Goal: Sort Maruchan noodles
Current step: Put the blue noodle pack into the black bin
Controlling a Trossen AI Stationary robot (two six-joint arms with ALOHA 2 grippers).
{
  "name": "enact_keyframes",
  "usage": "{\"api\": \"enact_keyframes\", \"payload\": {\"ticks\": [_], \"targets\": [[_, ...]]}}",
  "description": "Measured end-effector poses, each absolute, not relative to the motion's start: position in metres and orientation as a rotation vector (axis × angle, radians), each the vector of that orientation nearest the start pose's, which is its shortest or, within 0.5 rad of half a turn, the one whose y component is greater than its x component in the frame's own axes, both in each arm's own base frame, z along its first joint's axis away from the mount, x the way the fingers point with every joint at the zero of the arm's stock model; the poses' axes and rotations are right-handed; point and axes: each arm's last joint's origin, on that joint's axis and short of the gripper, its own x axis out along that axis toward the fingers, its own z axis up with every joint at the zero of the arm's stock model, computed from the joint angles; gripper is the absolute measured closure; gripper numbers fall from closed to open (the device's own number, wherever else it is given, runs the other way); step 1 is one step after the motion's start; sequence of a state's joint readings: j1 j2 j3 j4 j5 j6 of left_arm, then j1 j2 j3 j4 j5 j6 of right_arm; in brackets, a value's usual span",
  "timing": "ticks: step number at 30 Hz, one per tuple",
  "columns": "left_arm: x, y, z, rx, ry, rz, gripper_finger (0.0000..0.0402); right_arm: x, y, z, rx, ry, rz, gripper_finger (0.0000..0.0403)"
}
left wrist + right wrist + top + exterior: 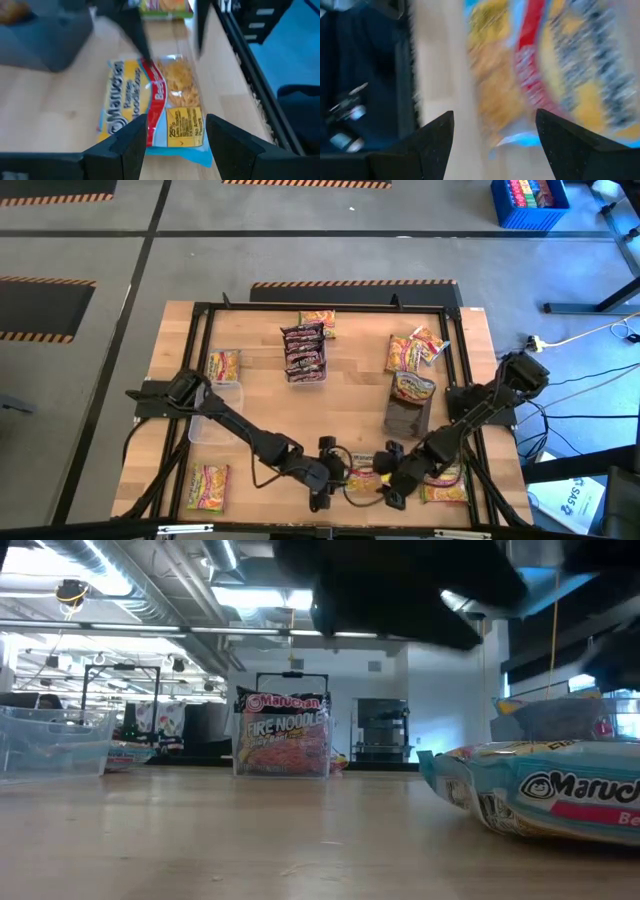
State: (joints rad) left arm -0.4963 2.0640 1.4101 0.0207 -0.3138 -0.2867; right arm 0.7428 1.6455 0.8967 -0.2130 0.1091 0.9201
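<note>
1. Both arms low at the table's near edge, grippers facing each other over one packet.
2. Left gripper (338, 478) – fingers (131, 145) spread apart, nothing between them. In its wrist view a light blue Maruchan packet (155, 102) lies flat on the wood just ahead of the fingertips, not clamped.
3. Right gripper (392, 485) – fingers (434, 137) also wide apart and empty. Its wrist view shows the same kind of blue-edged packet ahead, blurred; contact can't be told.
4. From above that packet (364, 479) sits between the two grippers, mostly covered by them.
5. Other noodles on the table (340, 395):
   - yellow-pink packet (208, 486) at the near left corner
   - another packet (447, 486) just right of the right gripper
   - yellow packet (223, 365) on the left side, beside an empty clear bin (220, 415)
   - dark maroon packets standing in a clear bin (304, 352) at far centre, one loose packet (318, 320) behind it
   - loose cluster (415, 348) at far right
   - dark bin (408, 412) on the right with a packet (411, 387) on its far end
6. Low view – the maroon Fire Noodle bin (283, 735) upright mid-table, blue packet (540, 798) close at right.
</note>
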Motion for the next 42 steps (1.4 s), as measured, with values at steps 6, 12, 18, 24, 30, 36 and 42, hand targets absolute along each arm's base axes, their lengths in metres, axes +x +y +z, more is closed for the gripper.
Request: {"api": "enact_keyframes", "payload": {"ticks": [6, 12, 18, 24, 30, 36, 42], "targets": [[0.409, -0.195, 0.171, -0.105, 0.655, -0.121, 0.0206, 0.218, 0.229, 0.157, 0.433, 1.096, 0.142, 0.0139], [0.395, -0.185, 0.173, -0.027, 0.781, 0.016, 0.0206, 0.224, 0.232, 0.140, 0.401, 1.090, 0.104, 0.0139], [0.379, -0.176, 0.180, 0.067, 0.854, 0.186, 0.0206, 0.239, 0.229, 0.143, 0.390, 0.953, 0.104, 0.0139], [0.358, -0.168, 0.198, 0.099, 0.927, 0.286, 0.0206, 0.261, 0.218, 0.151, 0.441, 0.841, 0.119, 0.0139], [0.347, -0.189, 0.211, 0.112, 0.852, 0.230, 0.0206, 0.265, 0.208, 0.162, 0.480, 0.843, 0.089, 0.0139], [0.353, -0.211, 0.192, 0.183, 0.800, 0.168, 0.0206, 0.266, 0.203, 0.182, 0.449, 0.785, -0.008, 0.0139], [0.373, -0.215, 0.167, 0.194, 0.770, 0.092, 0.0206, 0.273, 0.186, 0.176, 0.425, 0.793, -0.113, 0.0139]]}}
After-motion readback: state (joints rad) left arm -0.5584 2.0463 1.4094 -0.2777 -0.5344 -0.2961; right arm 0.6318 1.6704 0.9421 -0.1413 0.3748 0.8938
